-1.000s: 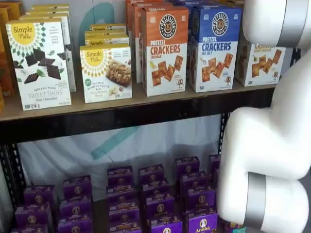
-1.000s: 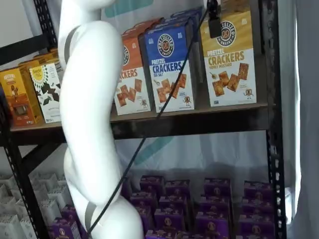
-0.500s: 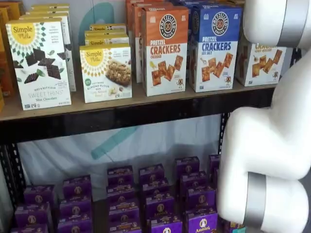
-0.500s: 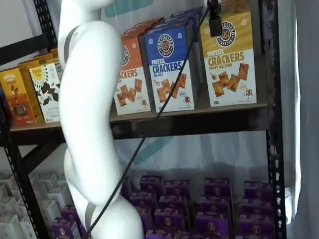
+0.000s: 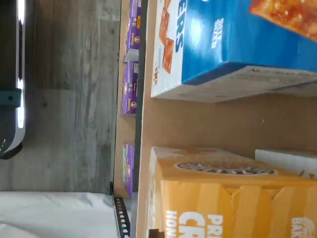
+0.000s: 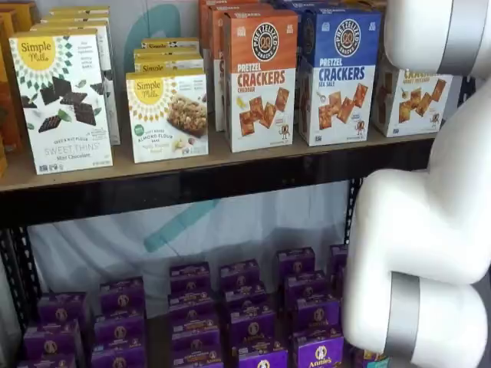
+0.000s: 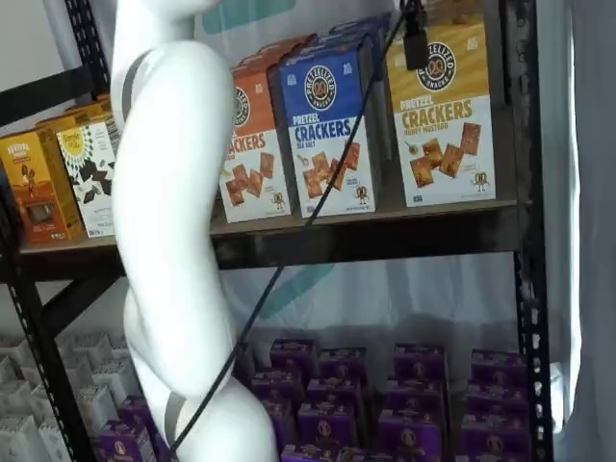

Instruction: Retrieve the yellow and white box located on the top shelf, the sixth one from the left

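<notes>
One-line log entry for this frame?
phase: grasp | gripper: closing on yellow and white box | box: upright on top shelf, beside blue Pretzel Crackers box

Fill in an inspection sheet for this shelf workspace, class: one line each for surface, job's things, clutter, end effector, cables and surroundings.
Surface: top shelf, tan board on a dark beam, fully stocked.
Job's things: yellow and white box upright at the shelf's end, beside the blue-topped box.
Clutter: orange-topped box, Simple Mills boxes, purple boxes on the level below.
End effector: black fingers hang over the yellow box's top front; closing, whether gripping cannot be told.
Cables: black cable runs down across the shelf front.
Surroundings: white arm, grey curtain.
</notes>
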Available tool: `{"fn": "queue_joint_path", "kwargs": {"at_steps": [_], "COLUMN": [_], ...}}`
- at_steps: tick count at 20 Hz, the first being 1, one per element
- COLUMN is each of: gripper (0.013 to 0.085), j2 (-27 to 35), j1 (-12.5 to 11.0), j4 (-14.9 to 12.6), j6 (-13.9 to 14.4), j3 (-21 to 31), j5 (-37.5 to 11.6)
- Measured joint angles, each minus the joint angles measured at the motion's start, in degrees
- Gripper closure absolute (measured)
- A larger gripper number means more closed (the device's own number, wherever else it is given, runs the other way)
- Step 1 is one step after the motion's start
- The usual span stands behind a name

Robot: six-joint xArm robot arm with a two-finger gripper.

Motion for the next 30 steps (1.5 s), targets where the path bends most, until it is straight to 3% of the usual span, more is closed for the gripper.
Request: {"fn": "queue_joint_path", "kwargs": {"at_steps": [17,30], "gripper": [0.037,0.037], "j2": [-0.5,0.6], "j1": [-0.3,-2.0], "j4": [0.4,1.4], "j6": [-0.2,-0.9], "j3": [0.5,-3.9], "j5": [-0.1,4.7]}}
